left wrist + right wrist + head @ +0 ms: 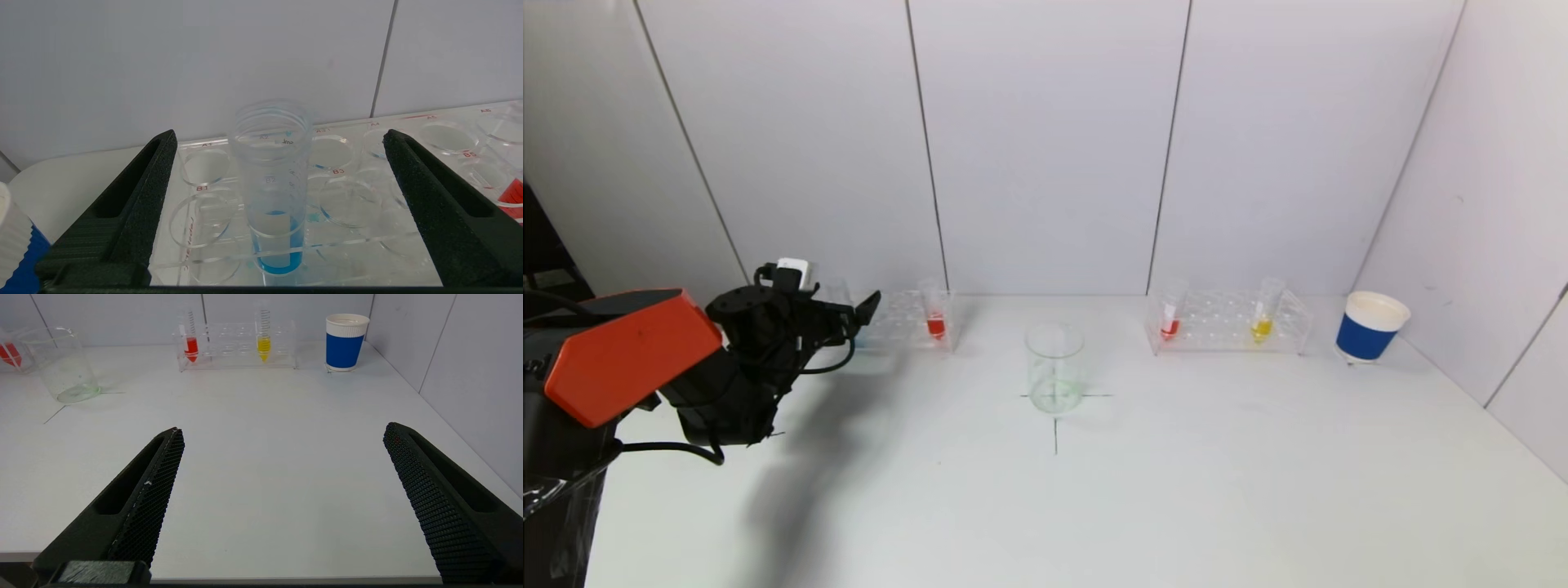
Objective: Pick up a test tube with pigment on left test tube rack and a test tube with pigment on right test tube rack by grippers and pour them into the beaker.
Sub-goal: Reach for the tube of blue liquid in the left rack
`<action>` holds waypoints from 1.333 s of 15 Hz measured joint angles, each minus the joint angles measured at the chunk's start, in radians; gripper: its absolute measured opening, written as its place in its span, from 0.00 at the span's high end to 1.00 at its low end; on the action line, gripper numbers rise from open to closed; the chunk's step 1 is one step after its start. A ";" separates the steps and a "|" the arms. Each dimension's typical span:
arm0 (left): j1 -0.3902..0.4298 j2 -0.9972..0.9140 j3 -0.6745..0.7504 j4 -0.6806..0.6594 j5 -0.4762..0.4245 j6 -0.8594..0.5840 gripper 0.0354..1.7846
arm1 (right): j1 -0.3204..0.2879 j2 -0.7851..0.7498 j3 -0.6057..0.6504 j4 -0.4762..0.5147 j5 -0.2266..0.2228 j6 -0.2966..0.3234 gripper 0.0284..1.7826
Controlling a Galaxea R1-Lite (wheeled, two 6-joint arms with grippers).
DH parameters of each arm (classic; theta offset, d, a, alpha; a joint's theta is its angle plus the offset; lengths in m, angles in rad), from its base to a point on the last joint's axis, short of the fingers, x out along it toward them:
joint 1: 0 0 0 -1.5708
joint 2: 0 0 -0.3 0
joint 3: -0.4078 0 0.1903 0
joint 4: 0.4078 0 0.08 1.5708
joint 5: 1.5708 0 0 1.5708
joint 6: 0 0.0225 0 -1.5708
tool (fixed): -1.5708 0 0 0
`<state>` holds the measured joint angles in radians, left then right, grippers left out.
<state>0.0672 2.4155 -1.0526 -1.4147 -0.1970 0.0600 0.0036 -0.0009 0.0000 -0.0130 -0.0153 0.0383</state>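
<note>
The left clear rack (pixel 903 320) holds a tube with red pigment (pixel 935 314) and, in the left wrist view, a tube with blue pigment (pixel 273 196) standing upright in its hole. My left gripper (pixel 280 134) is open at that rack (pixel 355 245), its fingers apart on either side of the blue tube and not touching it; it also shows in the head view (pixel 854 310). The empty glass beaker (pixel 1055 367) stands mid-table. The right rack (pixel 1229 322) holds a red tube (pixel 1170 314) and a yellow tube (pixel 1263 314). My right gripper (pixel 282 430) is open and empty, over the near table.
A blue-and-white paper cup (pixel 1370 327) stands right of the right rack, near the side wall. Another blue-and-white cup (pixel 16 245) sits close beside my left gripper. White walls close the table at the back and right. Black cross marks lie under the beaker.
</note>
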 joint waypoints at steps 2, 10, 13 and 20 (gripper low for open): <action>-0.001 0.000 0.000 0.000 0.000 0.004 0.01 | 0.000 0.000 0.000 0.000 0.000 0.000 0.01; 0.000 0.000 -0.001 0.001 0.002 0.004 0.01 | 0.000 0.000 0.000 0.000 0.000 0.000 0.01; 0.001 0.001 0.000 0.001 0.007 0.004 0.01 | 0.000 0.000 0.000 0.000 0.000 0.000 0.01; 0.001 0.003 -0.001 0.001 0.011 0.004 0.01 | 0.000 0.000 0.000 0.000 0.000 0.000 0.01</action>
<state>0.0687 2.4189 -1.0536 -1.4134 -0.1860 0.0638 0.0036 -0.0009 0.0000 -0.0130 -0.0153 0.0385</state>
